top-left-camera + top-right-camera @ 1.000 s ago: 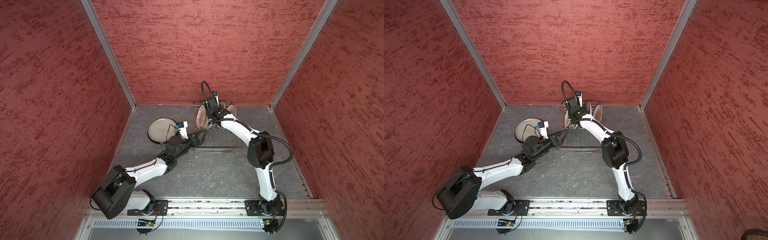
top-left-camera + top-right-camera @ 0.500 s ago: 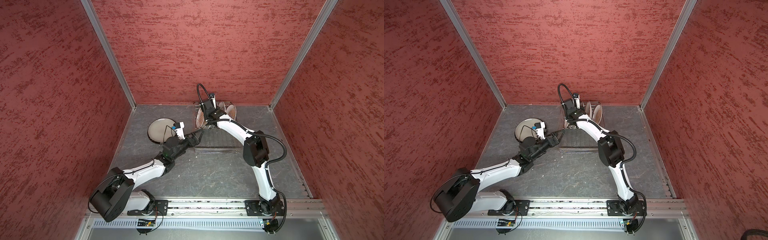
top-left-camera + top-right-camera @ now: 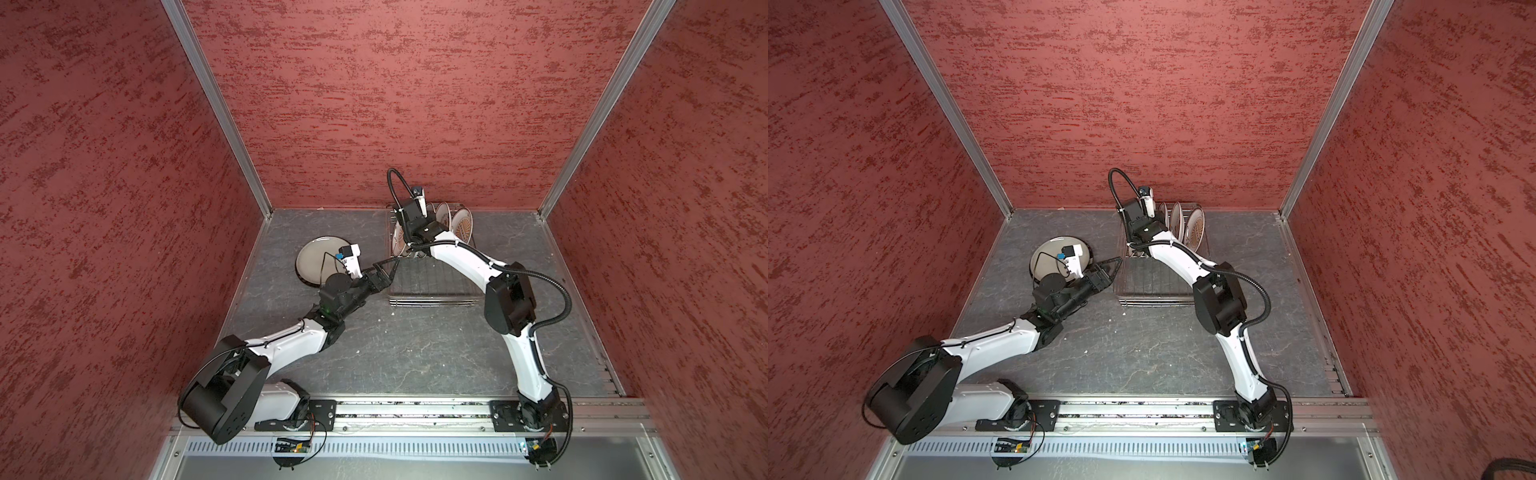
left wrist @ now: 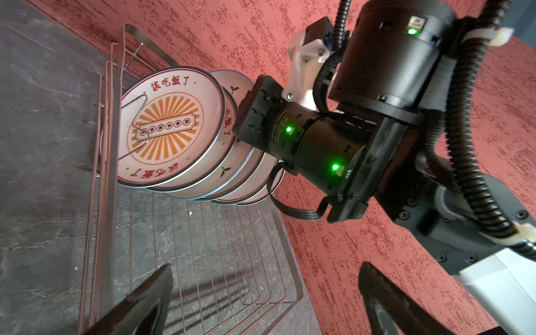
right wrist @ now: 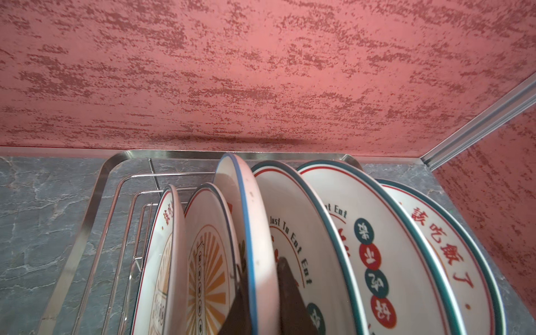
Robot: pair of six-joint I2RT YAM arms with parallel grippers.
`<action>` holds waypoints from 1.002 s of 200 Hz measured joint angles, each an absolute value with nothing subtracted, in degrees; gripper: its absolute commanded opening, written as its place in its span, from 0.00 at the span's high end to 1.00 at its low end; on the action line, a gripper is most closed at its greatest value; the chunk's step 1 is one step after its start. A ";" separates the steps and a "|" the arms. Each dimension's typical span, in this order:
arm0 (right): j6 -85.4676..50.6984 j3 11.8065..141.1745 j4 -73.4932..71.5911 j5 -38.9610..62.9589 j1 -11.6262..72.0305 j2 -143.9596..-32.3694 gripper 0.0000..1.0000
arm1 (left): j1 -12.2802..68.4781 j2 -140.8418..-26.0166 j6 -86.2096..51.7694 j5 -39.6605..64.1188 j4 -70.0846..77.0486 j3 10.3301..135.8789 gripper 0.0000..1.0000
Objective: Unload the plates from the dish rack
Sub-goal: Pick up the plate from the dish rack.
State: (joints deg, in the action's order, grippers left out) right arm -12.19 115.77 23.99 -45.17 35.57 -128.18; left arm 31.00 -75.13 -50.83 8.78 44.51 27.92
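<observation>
The dish rack (image 3: 432, 286) (image 3: 1154, 291) stands at the back of the table, with several plates (image 3: 461, 222) (image 3: 1196, 226) upright at its far end. In the right wrist view my right gripper (image 5: 262, 284) is shut on the rim of a blue-rimmed plate (image 5: 255, 214), one finger on each face. That plate stands between a sunburst plate (image 5: 206, 261) and a plate with red characters (image 5: 377, 246). My left gripper (image 3: 392, 270) (image 4: 265, 269) is open and holds nothing at the rack's near left side. A brown-rimmed beige plate (image 3: 316, 259) (image 3: 1050, 253) lies flat on the table left of the rack.
Red walls close in the grey table on three sides, and the rack's far end (image 5: 232, 153) sits close to the back wall. The right arm's wrist (image 4: 319, 139) hangs over the racked plates. The rack's near half (image 4: 203, 246) is bare wire.
My right gripper has shifted slightly left over the racked plates and closed on the blue-rimmed plate. The left arm has barely moved and stays open.
</observation>
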 measured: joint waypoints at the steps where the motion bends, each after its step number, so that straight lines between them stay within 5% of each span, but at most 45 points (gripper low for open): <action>1: -12.05 115.77 23.94 -45.17 35.57 -128.18 0.90 | 30.94 -75.18 -50.89 8.82 44.51 27.88 0.01; 200: -5.13 104.25 13.65 -50.54 38.02 -118.67 0.99 | 30.57 -71.26 -51.62 8.19 45.47 24.64 0.01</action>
State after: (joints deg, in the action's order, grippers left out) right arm -5.13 104.25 13.65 -50.54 38.02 -118.67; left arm 30.57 -71.26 -51.62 8.19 45.47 24.64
